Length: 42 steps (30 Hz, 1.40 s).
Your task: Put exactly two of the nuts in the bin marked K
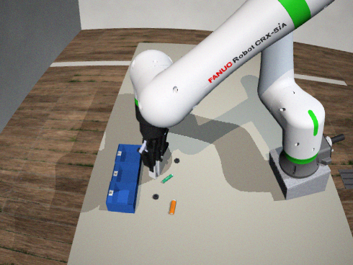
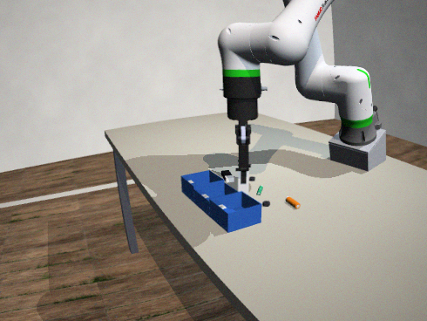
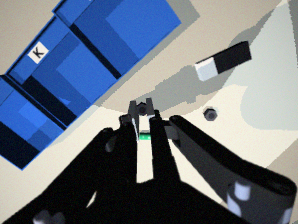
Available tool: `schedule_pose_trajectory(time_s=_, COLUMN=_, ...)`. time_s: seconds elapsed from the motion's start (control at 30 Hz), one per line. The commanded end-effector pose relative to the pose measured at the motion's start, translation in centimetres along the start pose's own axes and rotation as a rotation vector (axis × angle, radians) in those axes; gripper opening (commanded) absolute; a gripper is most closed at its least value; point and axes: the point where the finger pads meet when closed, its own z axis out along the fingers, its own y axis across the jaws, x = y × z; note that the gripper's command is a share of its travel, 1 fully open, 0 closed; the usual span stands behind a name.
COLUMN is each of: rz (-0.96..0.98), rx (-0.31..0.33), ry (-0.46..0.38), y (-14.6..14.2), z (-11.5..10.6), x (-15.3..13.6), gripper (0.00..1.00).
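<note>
The pincer (image 1: 155,174) (image 2: 243,187) (image 3: 142,108) points down at the tabletop (image 1: 216,230) (image 2: 349,253) (image 3: 110,123), clamped on a dark hex nut (image 3: 142,108) between its fingertips. Seen from above, the bin marked K (image 1: 127,173) (image 2: 221,191) (image 3: 82,72), middle of three joined blue bins, lies at 9 o'clock from the pincer. A second nut (image 1: 176,160) (image 2: 252,179) (image 3: 210,114) lies on the tabletop at 2 o'clock, a third nut (image 1: 155,196) (image 2: 266,203) at 6 o'clock. A green cylinder (image 1: 167,178) (image 2: 260,190) (image 3: 145,136) lies near, between 3 and 4 o'clock, an orange cylinder (image 1: 173,207) (image 2: 293,202) at 5 o'clock. In the wrist view, a black-and-white block (image 2: 227,175) (image 3: 227,59) lies at 2 o'clock.
</note>
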Motion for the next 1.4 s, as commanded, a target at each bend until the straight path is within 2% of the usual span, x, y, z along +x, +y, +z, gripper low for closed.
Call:
schedule_pose_trajectory(time_s=0.0, rz=0.000, rx=0.000, ry=0.000, y=0.0, z=0.0, x=0.0, gripper=0.07)
schedule_pose_trajectory(time_s=0.83, rz=0.000, rx=0.000, ry=0.000, y=0.0, z=0.0, x=0.0, gripper=0.07)
schedule_pose_trajectory(time_s=1.23, rz=0.000, rx=0.000, ry=0.000, y=0.0, z=-4.0, x=0.0, gripper=0.07)
schedule_pose_trajectory(time_s=1.37, rz=0.000, rx=0.000, ry=0.000, y=0.0, z=-4.7, x=0.0, gripper=0.07)
